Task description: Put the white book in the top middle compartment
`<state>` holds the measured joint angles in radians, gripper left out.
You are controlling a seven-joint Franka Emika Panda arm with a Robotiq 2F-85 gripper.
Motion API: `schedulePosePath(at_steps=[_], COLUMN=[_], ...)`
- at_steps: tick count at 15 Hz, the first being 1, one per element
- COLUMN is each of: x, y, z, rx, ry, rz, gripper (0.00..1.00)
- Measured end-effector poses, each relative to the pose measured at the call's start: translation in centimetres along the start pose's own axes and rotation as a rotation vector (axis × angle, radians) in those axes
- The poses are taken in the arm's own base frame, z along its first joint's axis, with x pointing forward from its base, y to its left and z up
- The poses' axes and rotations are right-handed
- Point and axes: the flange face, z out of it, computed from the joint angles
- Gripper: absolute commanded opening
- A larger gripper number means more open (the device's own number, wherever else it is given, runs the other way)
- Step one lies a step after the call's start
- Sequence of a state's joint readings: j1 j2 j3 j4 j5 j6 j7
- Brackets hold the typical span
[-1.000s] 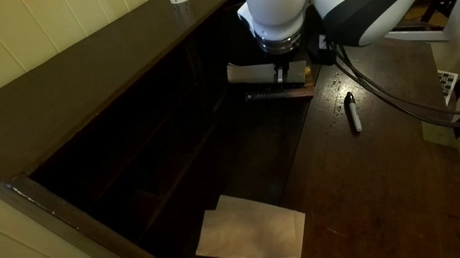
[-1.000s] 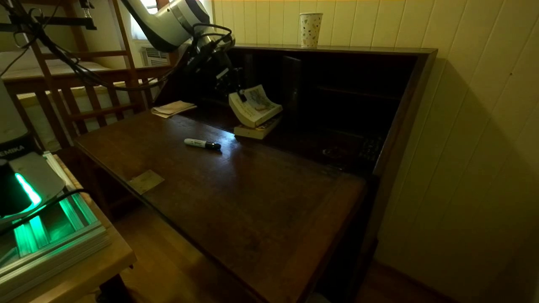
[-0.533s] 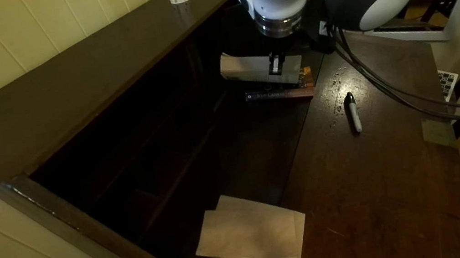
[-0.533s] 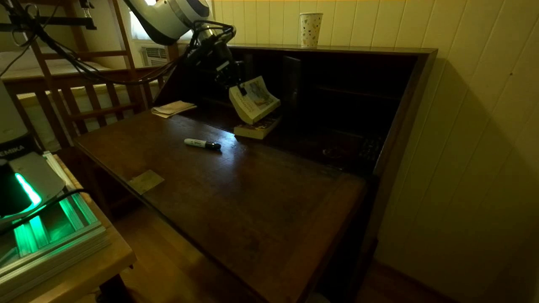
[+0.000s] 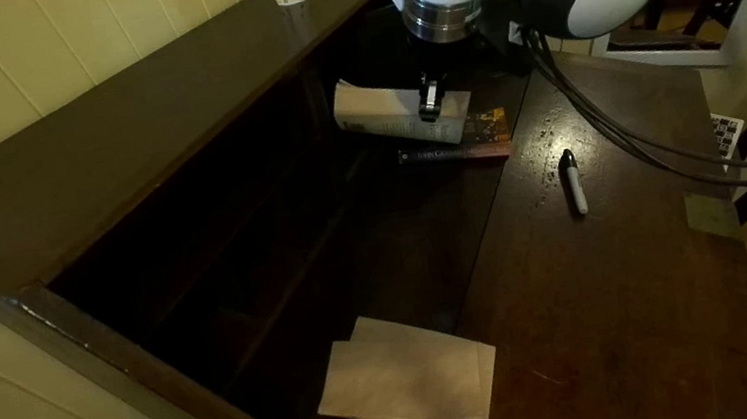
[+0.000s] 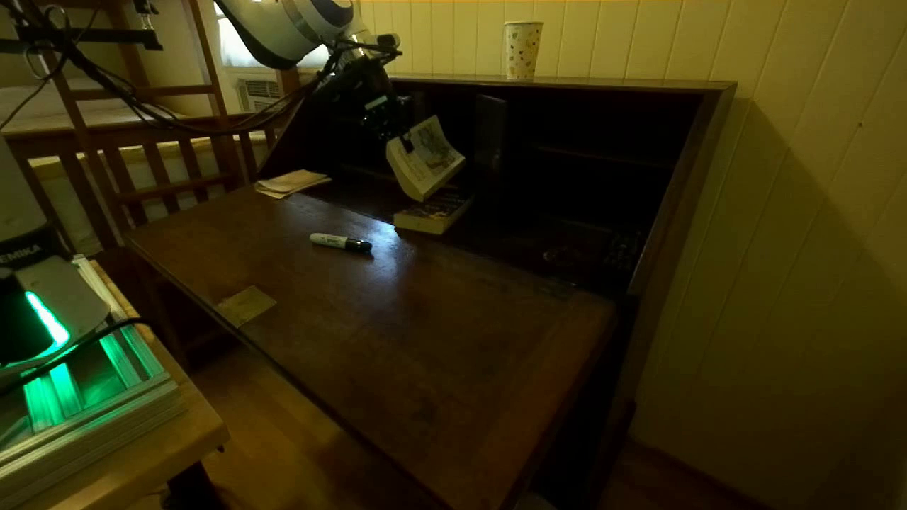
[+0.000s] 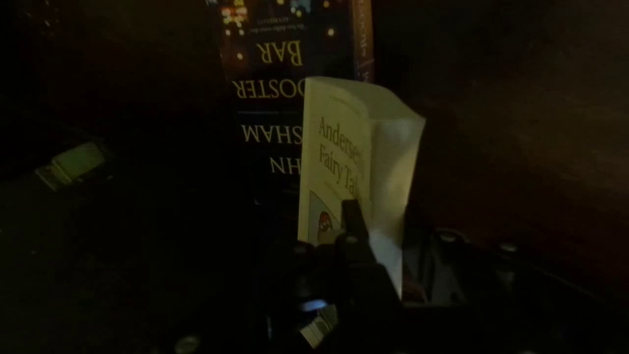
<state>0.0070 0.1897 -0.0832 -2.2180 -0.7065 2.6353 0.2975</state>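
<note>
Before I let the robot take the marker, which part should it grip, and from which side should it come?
Probably grip the marker around its middle, from above, the tool closing across its width. It is slender and lies on its side on the desk, with wood showing along both flanks. The tool holds the white book, so set that down first.

White book (image 7: 363, 152): I read "Anderse" above "Fairy Ta", both cut off at the right.
Dark book (image 7: 268, 110): upside down to me, "BAR", "OOSTER", "SHAM", "HN"; small print blurred.
Its spine (image 5: 451, 153): in an exterior view, "JOHN G", then blur.
My base (image 6: 69, 289): "EMIKA".
Marker (image 6: 340, 243): lettering too small for me.
</note>
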Motion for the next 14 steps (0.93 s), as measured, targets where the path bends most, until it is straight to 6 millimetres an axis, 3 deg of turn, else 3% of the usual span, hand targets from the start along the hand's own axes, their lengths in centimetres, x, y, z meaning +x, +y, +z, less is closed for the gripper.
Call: schedulePosePath(at_steps=[14], x=[3.9], y=[2.1], z=[0.2], rx=[0.153], ry=[0.076], rz=[0.017], gripper=[0.06])
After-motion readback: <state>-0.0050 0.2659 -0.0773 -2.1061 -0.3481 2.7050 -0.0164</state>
